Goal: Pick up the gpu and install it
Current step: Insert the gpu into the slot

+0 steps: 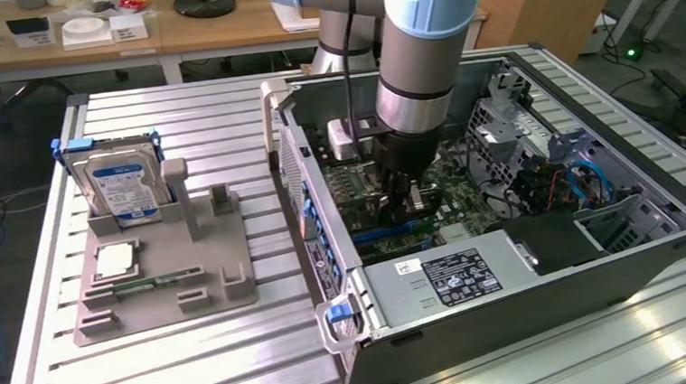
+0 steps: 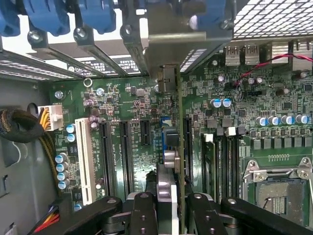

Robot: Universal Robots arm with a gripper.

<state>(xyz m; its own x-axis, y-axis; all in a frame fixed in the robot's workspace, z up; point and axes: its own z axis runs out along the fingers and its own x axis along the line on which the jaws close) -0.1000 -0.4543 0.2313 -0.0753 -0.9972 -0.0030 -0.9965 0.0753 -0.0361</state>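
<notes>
My gripper (image 1: 402, 201) is down inside the open computer case (image 1: 509, 307), just above the green motherboard (image 1: 470, 197). It is shut on the gpu (image 1: 408, 213), a thin dark card held on edge. In the wrist view the gpu (image 2: 169, 159) runs edge-on from between my black fingers (image 2: 142, 210) to its pale metal bracket (image 2: 171, 34) at the case's rear slot openings. The gripper (image 2: 168, 210) holds it over the board, between the black expansion slots (image 2: 124, 156) and the memory slots (image 2: 220, 161). Whether the card's edge sits in a slot is hidden.
At the exterior view's left, a grey holder (image 1: 157, 295) carries a silver hard drive with a blue label (image 1: 125, 185) and a small green memory stick (image 1: 156, 282). Blue retention clips (image 2: 49, 14), a white slot (image 2: 84, 156), the processor socket (image 2: 279, 191) and cable bundles (image 2: 19, 127) surround the card.
</notes>
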